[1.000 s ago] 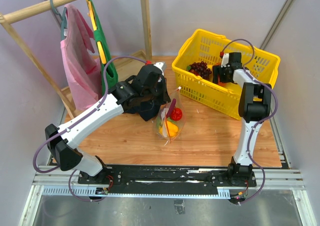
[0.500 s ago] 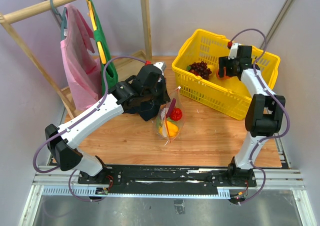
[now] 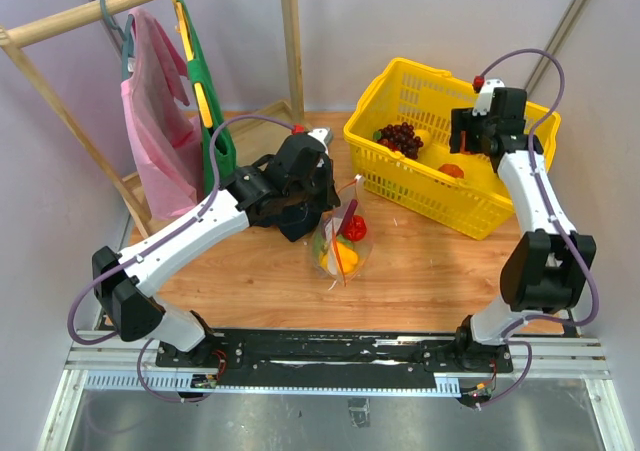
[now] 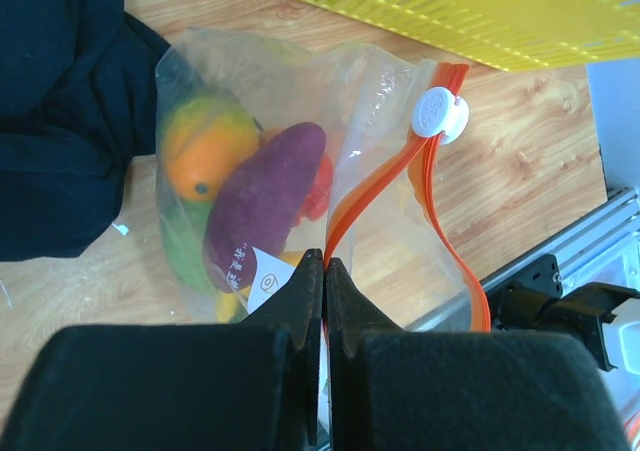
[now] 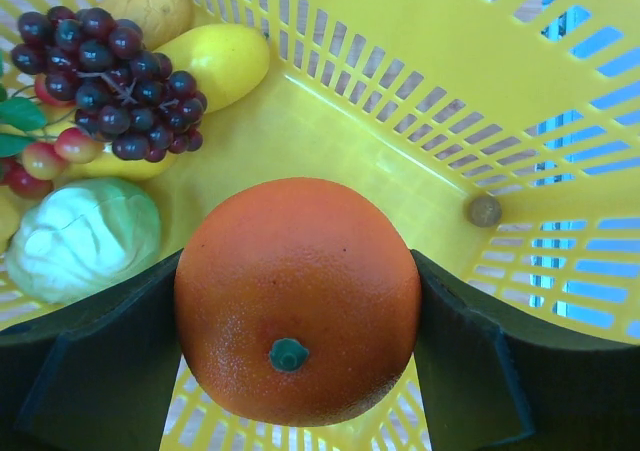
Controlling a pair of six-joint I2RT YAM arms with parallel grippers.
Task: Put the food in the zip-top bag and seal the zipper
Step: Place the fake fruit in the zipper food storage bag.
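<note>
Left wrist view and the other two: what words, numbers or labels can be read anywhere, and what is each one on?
"6" or "9" in a circle, which way up is unclear: on the white label of the clear bag.
Small dark print on the purple eggplant inside the bag: too small to read.
Top view and right wrist view: no text to read.

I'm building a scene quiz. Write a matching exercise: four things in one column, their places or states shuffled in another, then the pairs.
1 right fingers
2 eggplant
3 grapes
4 pink cloth

A inside the zip-top bag
B lying in the yellow basket
C hanging from the wooden rack
D gripping an orange

Pairs: 1-D, 2-A, 3-B, 4-C
</note>
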